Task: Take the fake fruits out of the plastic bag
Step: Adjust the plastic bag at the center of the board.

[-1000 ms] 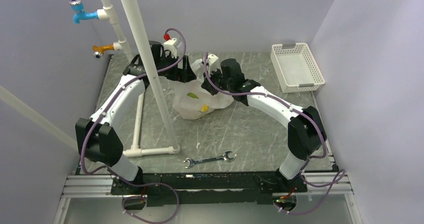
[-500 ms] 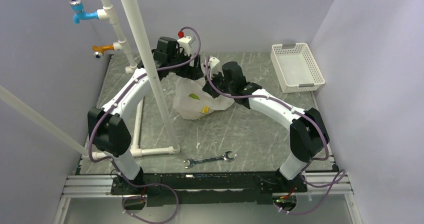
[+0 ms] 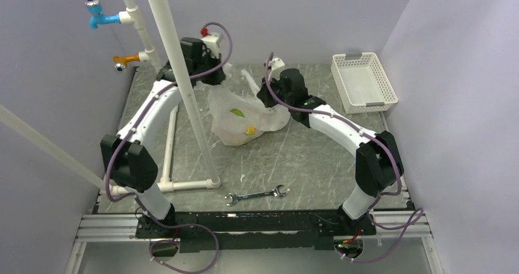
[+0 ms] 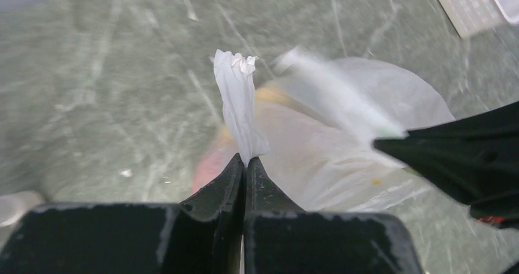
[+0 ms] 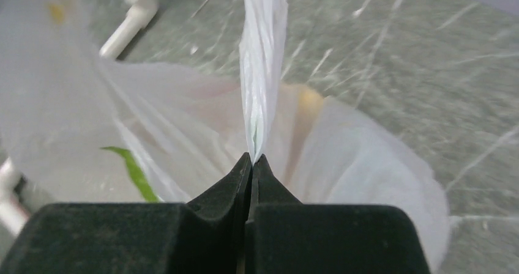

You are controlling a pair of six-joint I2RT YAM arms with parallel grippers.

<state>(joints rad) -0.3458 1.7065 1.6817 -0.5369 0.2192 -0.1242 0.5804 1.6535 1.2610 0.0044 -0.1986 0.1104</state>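
The plastic bag (image 3: 242,120), thin white film with a green leaf and a yellow print, lies at the table's middle back. My left gripper (image 4: 245,161) is shut on a twisted strip of the bag's handle (image 4: 235,96). My right gripper (image 5: 252,158) is shut on the other handle (image 5: 262,60), which stands up taut. The two grippers sit at opposite sides of the bag's top, left gripper (image 3: 221,73) and right gripper (image 3: 264,93). The fake fruits show only as dim shapes through the film: a pinkish one (image 4: 205,167) and a yellow-orange one (image 5: 309,103).
A white lattice basket (image 3: 364,81) stands at the back right. A wrench (image 3: 256,195) lies near the front edge. A white pipe frame (image 3: 183,96) rises left of the bag, with a blue tap (image 3: 104,18) and an orange tap (image 3: 125,59) on the back left.
My left gripper went from open to shut on a bag handle and drew back to the left. The right gripper rose slightly with its handle, and the bag's top is stretched wider.
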